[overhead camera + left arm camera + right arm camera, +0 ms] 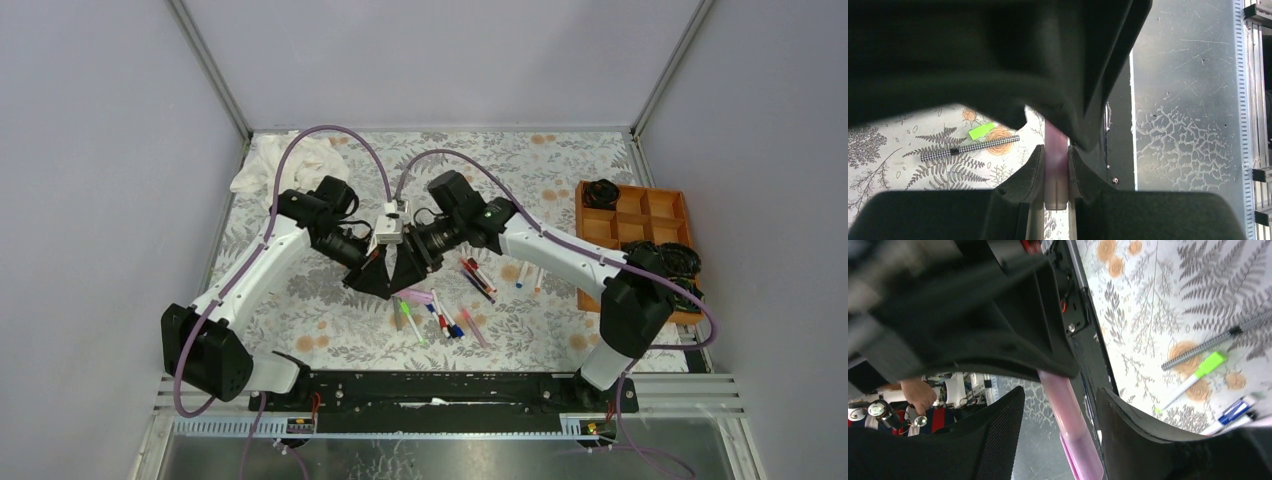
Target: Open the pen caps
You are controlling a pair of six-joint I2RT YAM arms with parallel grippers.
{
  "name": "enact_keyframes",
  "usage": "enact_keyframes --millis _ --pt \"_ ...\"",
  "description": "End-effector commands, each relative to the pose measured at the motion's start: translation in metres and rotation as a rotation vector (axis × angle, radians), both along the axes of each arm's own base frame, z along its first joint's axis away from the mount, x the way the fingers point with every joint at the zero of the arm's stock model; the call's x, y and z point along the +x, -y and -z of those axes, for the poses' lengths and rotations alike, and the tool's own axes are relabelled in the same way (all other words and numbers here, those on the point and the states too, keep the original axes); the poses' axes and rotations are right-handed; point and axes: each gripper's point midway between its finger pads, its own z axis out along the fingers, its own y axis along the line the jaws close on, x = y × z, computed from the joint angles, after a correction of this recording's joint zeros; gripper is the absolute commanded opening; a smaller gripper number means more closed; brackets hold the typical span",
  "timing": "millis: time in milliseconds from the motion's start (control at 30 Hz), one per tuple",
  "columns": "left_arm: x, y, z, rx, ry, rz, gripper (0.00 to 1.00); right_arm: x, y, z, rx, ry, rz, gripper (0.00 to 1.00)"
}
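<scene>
My left gripper is shut on a translucent pink pen, held above the floral table. My right gripper meets it tip to tip. Its jaws stand apart on either side of the same pink pen, with a gap on each side. The pen's darker pink cap with a clip shows at the end nearest the right wrist camera. Several more pens lie on the table just in front of the grippers, among them a green-ended white pen and a checkered pen.
A wooden compartment tray with black cables stands at the right edge. A white cloth lies at the back left. More pens lie right of the grippers. The white pen's green end lies by the checkered pen. A black rail runs along the near edge.
</scene>
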Motion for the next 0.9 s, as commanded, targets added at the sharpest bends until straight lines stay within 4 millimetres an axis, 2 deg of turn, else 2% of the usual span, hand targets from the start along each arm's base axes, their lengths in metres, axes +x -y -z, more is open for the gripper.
enact_keyframes --millis 0,67,167,333,400,500,533,567,633,667,700,733,867 --pt "0.0 0.0 -0.006 -0.006 0.019 0.021 0.0 -0.001 -0.014 -0.015 0.024 -0.002 -0.052 0.63" --pt "-0.001 0.0 -0.005 -0.003 0.024 0.022 0.0 -0.005 -0.016 -0.013 0.018 -0.005 -0.071 0.62" --pt "0.0 0.0 -0.005 -0.002 0.028 0.023 0.0 -0.009 -0.015 -0.011 0.01 -0.018 -0.089 0.5" --pt "0.001 0.001 -0.009 -0.01 0.042 0.025 0.0 -0.018 -0.009 -0.008 0.005 -0.042 -0.123 0.41" --pt "0.002 0.001 -0.011 -0.012 0.049 0.026 0.0 -0.019 -0.007 -0.007 -0.001 -0.044 -0.129 0.29" --pt "0.002 0.0 -0.011 -0.008 0.053 0.027 0.0 -0.017 -0.007 -0.008 -0.004 -0.024 -0.122 0.04" --pt "0.002 0.0 -0.012 -0.006 0.055 0.025 0.01 -0.015 -0.007 -0.009 -0.004 -0.013 -0.114 0.0" --pt "0.003 0.0 -0.012 -0.005 0.053 0.021 0.11 -0.013 -0.008 -0.009 -0.006 -0.003 -0.103 0.0" --pt "0.006 0.0 -0.014 0.001 0.045 -0.006 0.49 -0.003 -0.008 -0.01 -0.018 0.034 -0.058 0.0" --pt "0.009 0.001 -0.017 -0.003 0.048 -0.029 0.76 0.003 -0.007 -0.011 -0.017 0.047 -0.031 0.0" --pt "0.013 0.0 -0.021 -0.015 0.057 -0.052 0.93 0.009 -0.006 -0.013 -0.013 0.063 0.0 0.0" --pt "0.018 -0.001 -0.027 -0.037 0.07 -0.079 0.98 0.017 -0.005 -0.016 -0.009 0.083 0.041 0.0" --pt "0.057 -0.019 -0.061 -0.152 0.136 -0.268 0.98 0.056 0.007 -0.029 0.029 0.141 0.277 0.0"
